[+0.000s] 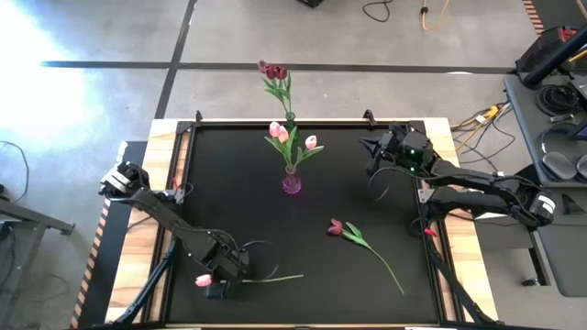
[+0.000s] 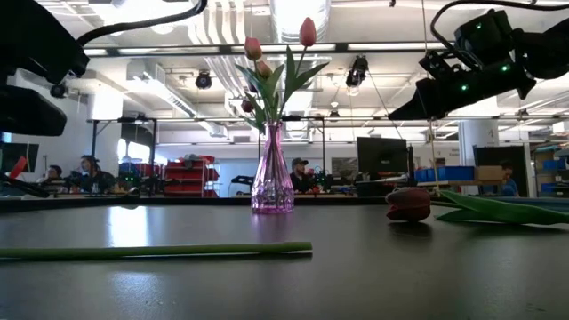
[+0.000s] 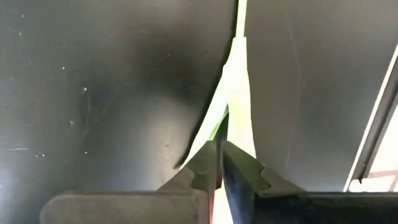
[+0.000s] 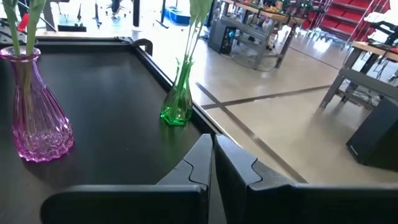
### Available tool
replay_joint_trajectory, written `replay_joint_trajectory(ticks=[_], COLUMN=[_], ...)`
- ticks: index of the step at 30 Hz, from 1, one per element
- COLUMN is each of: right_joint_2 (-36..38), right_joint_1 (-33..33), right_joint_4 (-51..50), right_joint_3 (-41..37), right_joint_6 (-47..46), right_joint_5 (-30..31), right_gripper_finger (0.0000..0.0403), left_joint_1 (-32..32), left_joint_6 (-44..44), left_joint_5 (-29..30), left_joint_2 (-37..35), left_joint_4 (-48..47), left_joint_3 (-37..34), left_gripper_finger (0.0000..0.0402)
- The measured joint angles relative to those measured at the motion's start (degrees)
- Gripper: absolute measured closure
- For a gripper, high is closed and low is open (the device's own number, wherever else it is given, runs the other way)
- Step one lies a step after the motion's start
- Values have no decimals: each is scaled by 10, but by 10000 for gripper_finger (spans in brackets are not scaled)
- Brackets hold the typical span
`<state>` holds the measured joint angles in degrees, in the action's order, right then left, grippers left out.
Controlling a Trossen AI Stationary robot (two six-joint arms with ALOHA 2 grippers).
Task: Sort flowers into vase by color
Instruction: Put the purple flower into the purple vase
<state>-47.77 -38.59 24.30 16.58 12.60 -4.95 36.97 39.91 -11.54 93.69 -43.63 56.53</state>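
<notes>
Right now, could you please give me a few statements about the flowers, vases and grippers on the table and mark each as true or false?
1. The left gripper is shut on a pink tulip near the table's front edge. True.
2. The pink vase is empty. False: it holds pink tulips.
3. A dark red tulip lies flat on the black mat, nearer the right arm. True.
4. The right gripper carries a flower. False: it is shut on nothing, raised near the table's far right corner.
5. The green vase stands at the table's far edge. True.
</notes>
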Motion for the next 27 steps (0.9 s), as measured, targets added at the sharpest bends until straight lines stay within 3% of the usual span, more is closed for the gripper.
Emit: replay_joint_trajectory(ticks=[10, 14, 20, 27], right_joint_2=[0, 0, 0, 0], right_joint_1=[0, 0, 0, 0], right_joint_4=[-5, -5, -5, -4], right_joint_3=[0, 0, 0, 0], right_joint_6=[0, 0, 0, 0], right_joint_5=[0, 0, 0, 0], right_gripper_finger=[390, 390, 390, 390], left_joint_1=[7, 22, 33, 32], left_joint_6=[24, 17, 14, -7], left_joint_5=[-11, -28, -30, -36], left_joint_2=[27, 45, 63, 60], left_joint_4=[1, 1, -1, -4], left_joint_3=[0, 0, 0, -1], left_gripper_finger=[311, 298, 325, 395])
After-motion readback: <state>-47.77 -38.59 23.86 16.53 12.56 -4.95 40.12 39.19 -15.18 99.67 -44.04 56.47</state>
